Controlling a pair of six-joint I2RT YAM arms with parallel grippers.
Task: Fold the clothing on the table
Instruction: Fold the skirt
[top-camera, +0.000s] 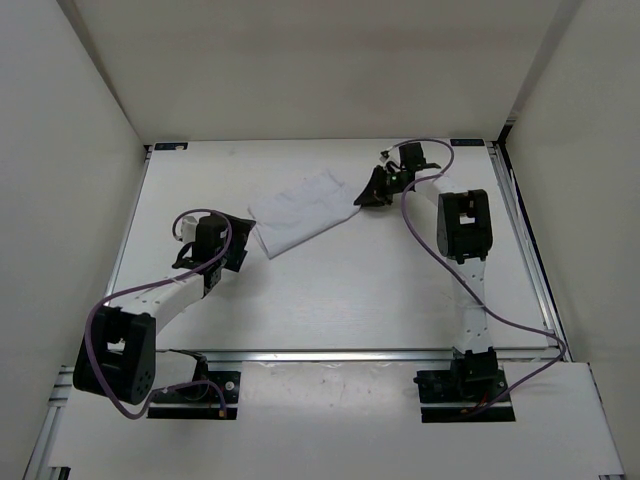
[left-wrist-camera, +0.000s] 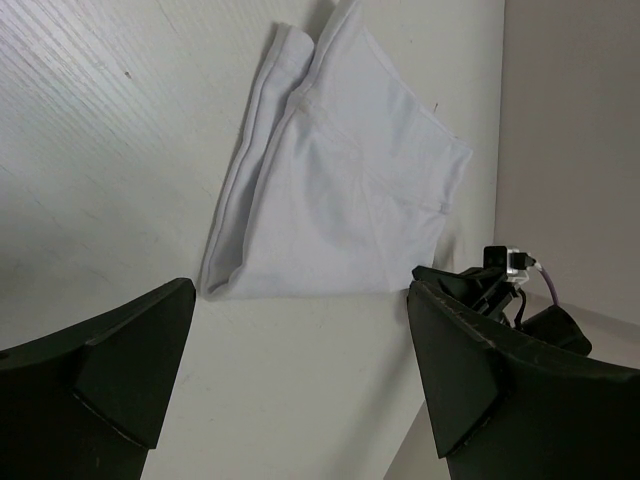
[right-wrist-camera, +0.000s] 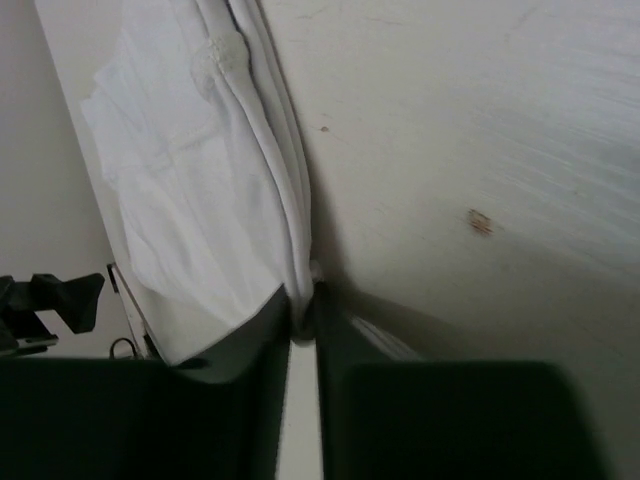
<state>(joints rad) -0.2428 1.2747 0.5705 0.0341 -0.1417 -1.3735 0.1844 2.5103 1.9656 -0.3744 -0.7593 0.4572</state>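
Clothing is lying slantwise on the far middle of the table, layered along one edge.

Your right claw is pinching together on the hem at the cloth's right end, with fabric showing between the pads.

Your left claw is hanging wide apart just short of the near-left corner, gripping nothing.

Step in hand, as I am reading it: taking hold for a fold.

Next move is calling for the left claw closing empty and moving over the cloth's left part, while the right one drags the cloth to the right along the table.

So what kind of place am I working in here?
Likely a robot test cell, not a home: a white table with metal rails, plain white walls boxing it in, and one piece of clothing laid out.
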